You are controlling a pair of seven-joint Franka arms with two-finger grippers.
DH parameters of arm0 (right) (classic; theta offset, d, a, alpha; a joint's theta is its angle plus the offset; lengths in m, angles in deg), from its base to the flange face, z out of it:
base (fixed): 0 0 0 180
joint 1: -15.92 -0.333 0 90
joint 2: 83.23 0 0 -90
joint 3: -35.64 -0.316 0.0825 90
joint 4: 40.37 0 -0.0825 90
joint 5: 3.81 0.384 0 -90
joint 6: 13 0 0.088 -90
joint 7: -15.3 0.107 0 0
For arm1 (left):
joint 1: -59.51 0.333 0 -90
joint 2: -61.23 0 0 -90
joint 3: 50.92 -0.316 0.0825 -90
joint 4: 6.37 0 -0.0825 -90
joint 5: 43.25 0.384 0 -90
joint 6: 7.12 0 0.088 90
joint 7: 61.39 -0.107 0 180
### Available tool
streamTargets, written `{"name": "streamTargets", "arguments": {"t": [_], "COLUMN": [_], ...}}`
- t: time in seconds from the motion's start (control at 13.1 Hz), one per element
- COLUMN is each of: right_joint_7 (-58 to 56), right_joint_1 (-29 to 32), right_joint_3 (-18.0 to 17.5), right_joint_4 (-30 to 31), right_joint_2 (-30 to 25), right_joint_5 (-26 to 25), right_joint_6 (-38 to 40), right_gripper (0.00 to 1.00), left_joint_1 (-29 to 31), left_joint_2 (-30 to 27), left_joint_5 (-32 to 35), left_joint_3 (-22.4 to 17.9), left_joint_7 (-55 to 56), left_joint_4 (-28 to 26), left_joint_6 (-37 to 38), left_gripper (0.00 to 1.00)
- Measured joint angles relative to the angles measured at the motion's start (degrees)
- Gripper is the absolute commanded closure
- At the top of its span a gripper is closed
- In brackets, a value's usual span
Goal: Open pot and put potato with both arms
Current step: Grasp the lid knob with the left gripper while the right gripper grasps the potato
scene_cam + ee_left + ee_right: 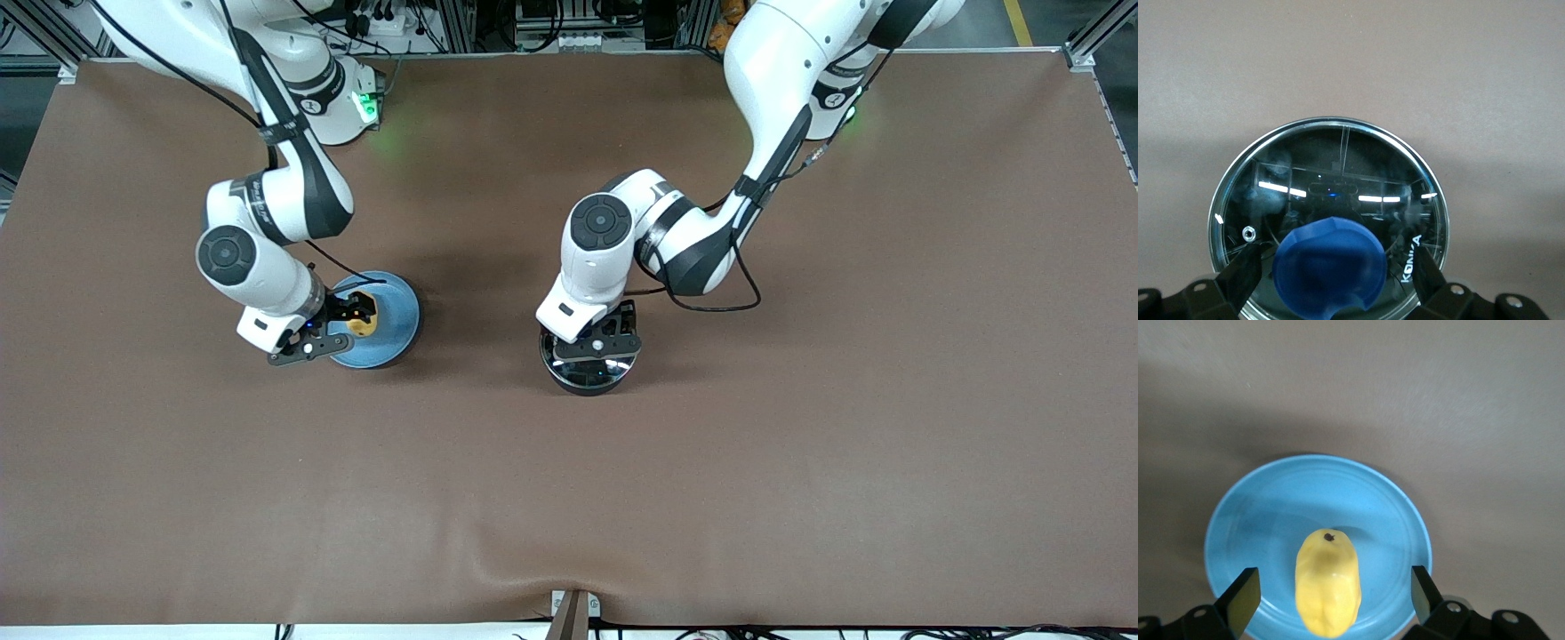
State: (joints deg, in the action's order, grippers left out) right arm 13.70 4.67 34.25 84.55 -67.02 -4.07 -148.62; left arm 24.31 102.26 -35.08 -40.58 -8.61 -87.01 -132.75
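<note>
Both grippers gape: left gripper straddling the pot's lid knob, right gripper around the potato on its blue plate

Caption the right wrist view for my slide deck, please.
Right tool, fingers open, poised around the yellow potato lying on the blue plate.

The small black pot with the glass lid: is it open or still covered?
Covered. The clear glass lid sits on the black pot, its blue knob between the left claw's open fingers.

Brown table — a blue plate toward the right arm's end.
</note>
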Motion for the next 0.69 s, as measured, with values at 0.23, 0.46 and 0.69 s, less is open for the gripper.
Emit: {"name": "streamTargets", "arguments": {"t": [0.23, 0.46, 0.69], "right_joint_7": [-1.3, -2.5, -2.5], "right_joint_1": [0.0, 0.0, 0.0], "right_joint_3": [0.0, 0.0, 0.0], "right_joint_4": [2.2, 3.1, 3.7], "right_joint_2": [0.9, 0.9, 2.1], "right_joint_5": [0.0, 0.0, 0.0], "right_joint_6": [-1.4, -1.8, -4.6], "right_gripper": [0.0, 0.0, 0.0], "left_joint_1": [0.0, 0.1, 0.1], "left_joint_2": [0.0, 0.0, 0.0], "left_joint_5": [0.0, 0.1, 0.1], "left_joint_3": [0.0, -0.2, -0.2], "left_joint_7": [0.0, 0.0, 0.0], "left_joint_4": [0.0, 0.1, 0.1], "left_joint_6": [0.0, 0.0, 0.0], "left_gripper": [0.3, 0.63, 1.0]}}
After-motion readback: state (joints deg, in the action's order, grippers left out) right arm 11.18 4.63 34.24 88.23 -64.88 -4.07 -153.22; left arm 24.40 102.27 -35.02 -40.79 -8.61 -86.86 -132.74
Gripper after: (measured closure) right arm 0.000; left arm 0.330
